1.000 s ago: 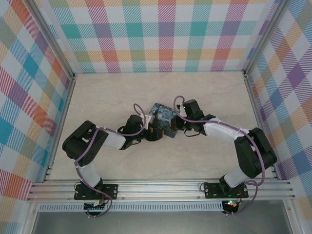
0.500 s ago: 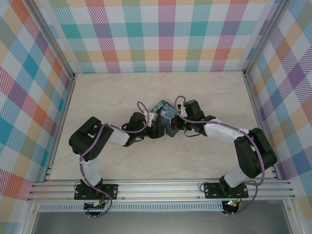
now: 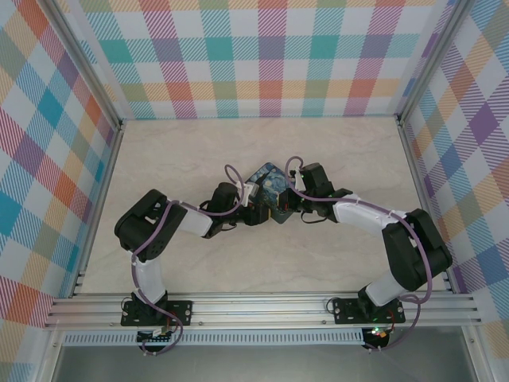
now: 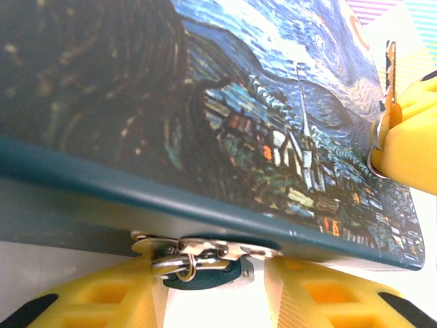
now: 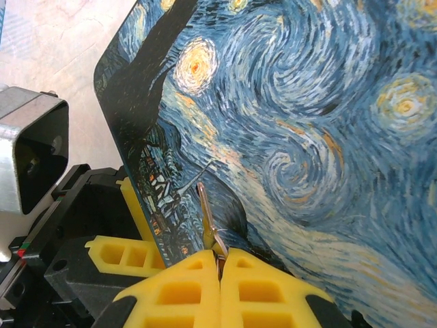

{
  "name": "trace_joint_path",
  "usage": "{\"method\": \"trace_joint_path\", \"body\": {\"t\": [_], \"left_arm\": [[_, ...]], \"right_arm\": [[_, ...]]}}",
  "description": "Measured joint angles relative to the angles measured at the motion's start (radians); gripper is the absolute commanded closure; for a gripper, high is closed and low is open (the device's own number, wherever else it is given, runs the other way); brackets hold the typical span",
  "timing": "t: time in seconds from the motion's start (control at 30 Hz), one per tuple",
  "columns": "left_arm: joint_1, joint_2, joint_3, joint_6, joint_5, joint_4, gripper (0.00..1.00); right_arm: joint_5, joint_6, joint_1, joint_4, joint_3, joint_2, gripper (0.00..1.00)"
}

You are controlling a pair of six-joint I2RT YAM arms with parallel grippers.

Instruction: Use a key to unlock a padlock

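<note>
Right gripper (image 5: 220, 260) clenched on key (image 5: 205, 205), blade pointing straight out over tin (image 5: 321, 137); left gripper (image 4: 212, 277) hold unclear

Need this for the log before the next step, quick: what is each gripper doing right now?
Left gripper: part open around the padlock.
Right gripper: closed on the key.

Dark-blue tin (image 5: 328, 137) with swirling yellow-starred painting, yellow pads (image 5: 184, 287) on the right hand (image 5: 220, 258), pastel plaid walls (image 3: 270, 56), cream marbled table (image 3: 175, 151).
</note>
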Motion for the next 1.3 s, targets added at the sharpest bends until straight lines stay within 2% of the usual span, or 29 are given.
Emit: {"method": "trace_joint_path", "body": {"t": [0.23,0.57,0.83,1.03,1.3], "left_arm": [[0.0,0.0,0.0,-0.026,-0.012,0.0,0.68],[-0.001,0.0,-0.002,-0.082,-0.039,0.013,0.69],[-0.026,-0.006,-0.016,-0.175,-0.07,0.036,0.69],[-0.051,-0.036,-0.026,-0.253,-0.095,0.035,0.69],[-0.057,-0.057,-0.027,-0.381,-0.109,0.035,0.73]], "right_arm": [[0.0,0.0,0.0,0.004,-0.001,0.0,0.94],[-0.011,-0.009,0.002,-0.01,-0.006,-0.021,0.94],[-0.002,-0.094,0.002,-0.04,-0.044,-0.148,0.94],[0.03,-0.179,0.01,-0.05,-0.151,-0.248,0.94],[0.123,-0.285,0.087,-0.085,-0.24,-0.355,0.94]]}}
